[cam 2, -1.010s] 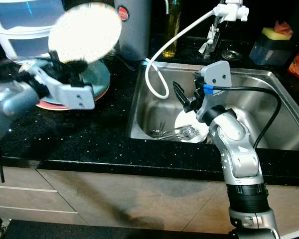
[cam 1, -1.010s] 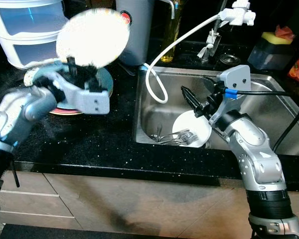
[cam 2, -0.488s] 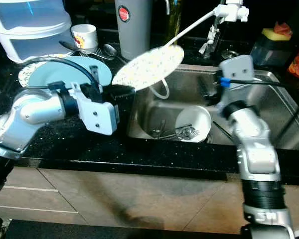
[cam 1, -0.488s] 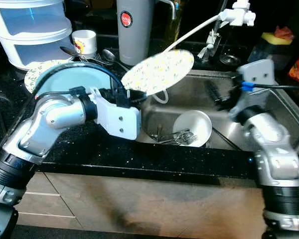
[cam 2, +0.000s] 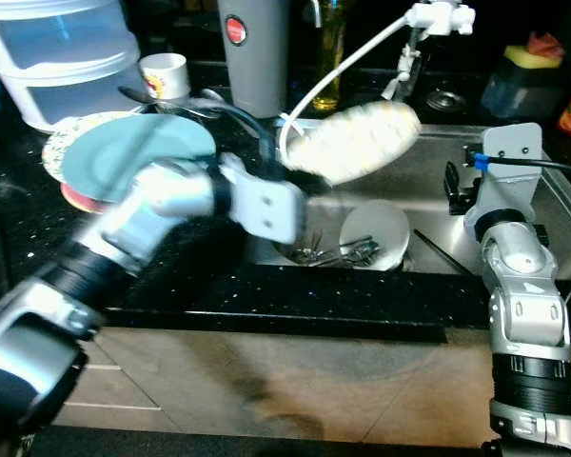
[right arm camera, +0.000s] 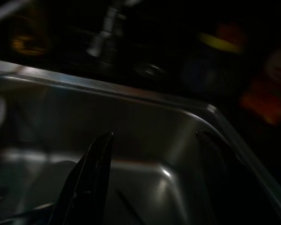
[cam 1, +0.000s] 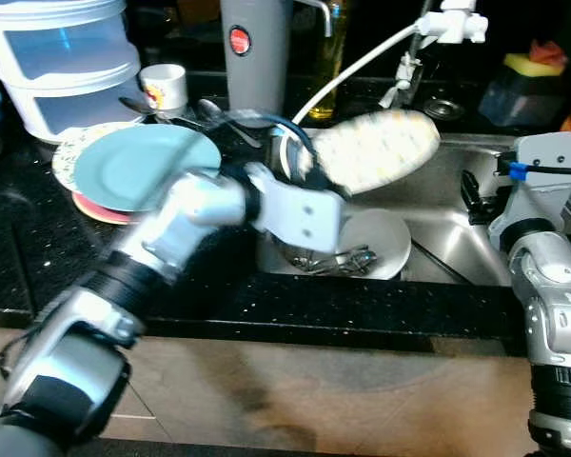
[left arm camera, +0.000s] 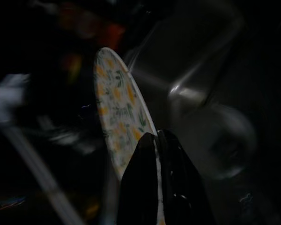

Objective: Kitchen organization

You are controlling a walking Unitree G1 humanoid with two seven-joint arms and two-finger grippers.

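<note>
L gripper is clamping the rim of a round white plate w/ yellow-green floral print, black fingers pinched together on the edge. Plate is hanging tilted over the stainless steel sink, above its left half, not touching anything below. L arm is reaching across the black speckled countertop toward the basin; arm is motion-blurred.

R gripper is hovering over the right side of the sink, fingers spread apart, holding nothing. In the R wrist view one black finger is showing against the basin's inner wall, the other dim on the opposite side.

In the sink: white round bowl is sitting on the basin floor w/ metal forks lying across and beside it. White flexible hose is running from the white tap head down to the sink's left rim.

On the counter left of the sink: light blue round plate is lying on top of a stack, a pink-rimmed plate under it, a floral plate edge poking out behind. Behind them: white mug w/ print, grey metal cylinder w/ red dot, translucent white-blue stacked containers. Dark sponge holder w/ yellow sponge is sitting behind the sink, far right.
</note>
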